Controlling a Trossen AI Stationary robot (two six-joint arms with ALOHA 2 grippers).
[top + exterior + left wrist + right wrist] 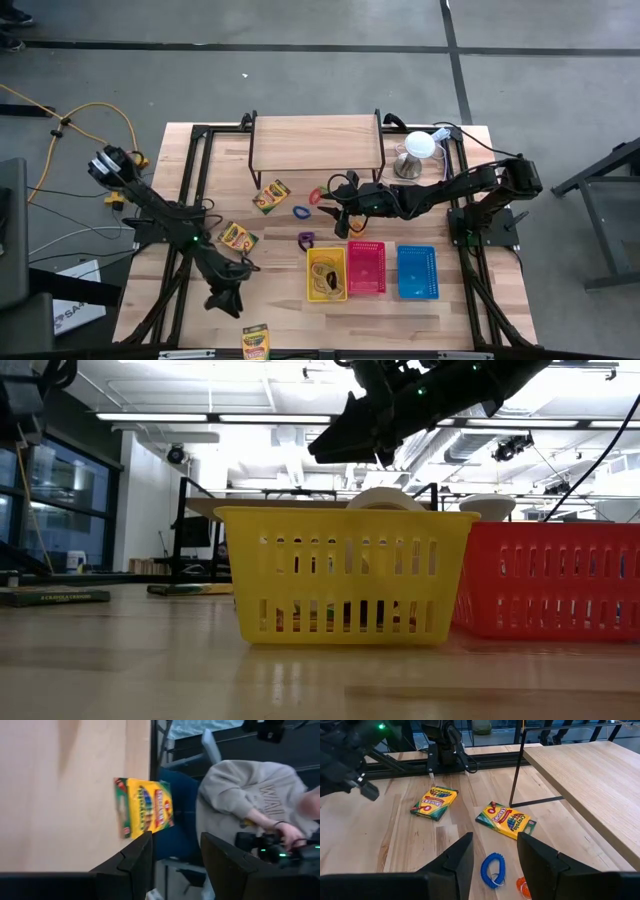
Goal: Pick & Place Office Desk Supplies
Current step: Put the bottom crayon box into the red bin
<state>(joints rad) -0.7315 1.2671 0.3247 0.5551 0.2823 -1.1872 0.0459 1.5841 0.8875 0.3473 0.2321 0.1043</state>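
Wooden table (290, 300), three sorting baskets in row; right gripper (492, 851) part open, empty, poised over blue coil loop (493, 869); left gripper (176, 862) part open, facing crayon box (144, 806).

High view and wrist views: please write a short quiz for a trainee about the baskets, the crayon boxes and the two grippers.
1. True or false: the red basket stands between the yellow basket and the blue basket.
2. How many crayon boxes lie on the table in the high view?
3. Which gripper is nearest the crayon box at the table's front edge: A, left gripper, or B, right gripper?

Key
1. True.
2. Three: that one, one near the shelf, one near the left arm.
3. A. Both grippers are open and empty.
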